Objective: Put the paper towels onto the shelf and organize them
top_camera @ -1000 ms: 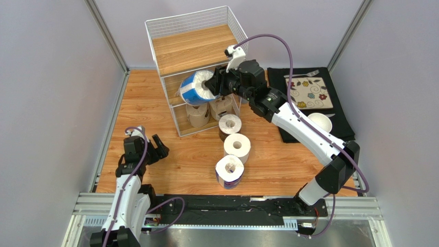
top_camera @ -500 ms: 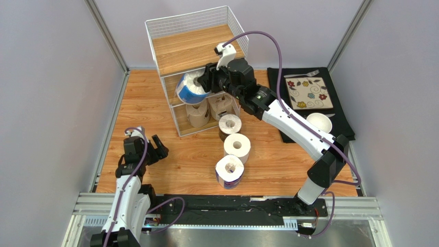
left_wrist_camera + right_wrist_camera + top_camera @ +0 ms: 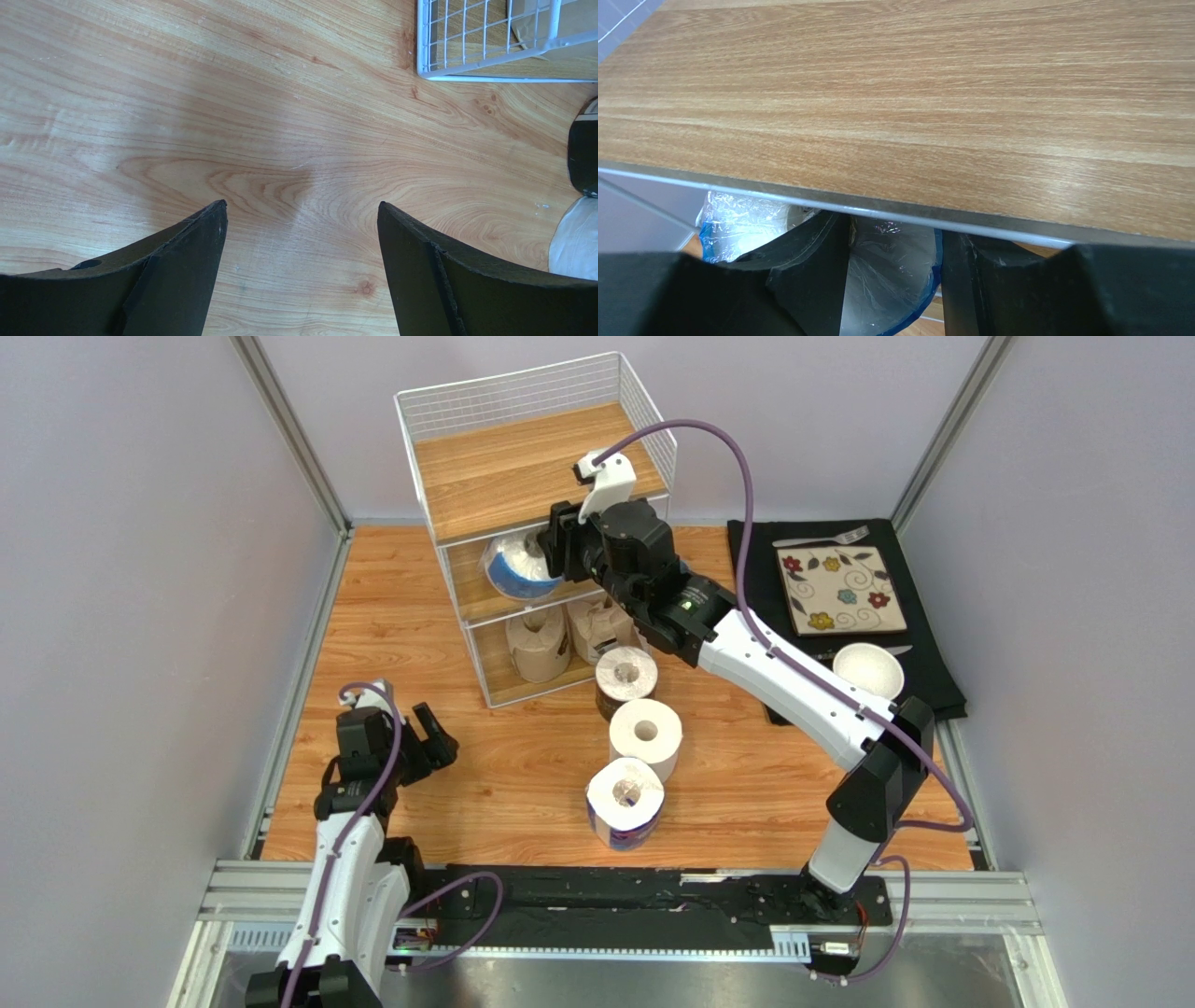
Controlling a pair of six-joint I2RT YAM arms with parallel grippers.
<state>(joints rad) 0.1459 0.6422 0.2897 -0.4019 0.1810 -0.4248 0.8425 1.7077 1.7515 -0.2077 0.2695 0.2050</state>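
The white wire shelf (image 3: 421,434) with wooden boards stands at the back. My right gripper (image 3: 550,550) is shut on a blue-wrapped roll (image 3: 514,567) and holds it inside the middle tier, under the top board (image 3: 913,105); the roll (image 3: 892,273) sits between my fingers in the right wrist view. Two brown paper rolls (image 3: 537,647) stand on the bottom tier. A dark-wrapped roll (image 3: 626,679), a plain white roll (image 3: 645,737) and a second blue-wrapped roll (image 3: 624,801) stand in a row on the table. My left gripper (image 3: 421,735) is open and empty (image 3: 302,217) over bare wood.
A black mat (image 3: 933,651) at the right holds a flowered plate (image 3: 843,590), a fork and a white cup (image 3: 870,669). Grey walls close in both sides. The shelf's lower corner (image 3: 491,73) shows in the left wrist view.
My right gripper has carried the blue-wrapped roll leftward and deeper into the shelf's middle tier. The left arm has not moved.
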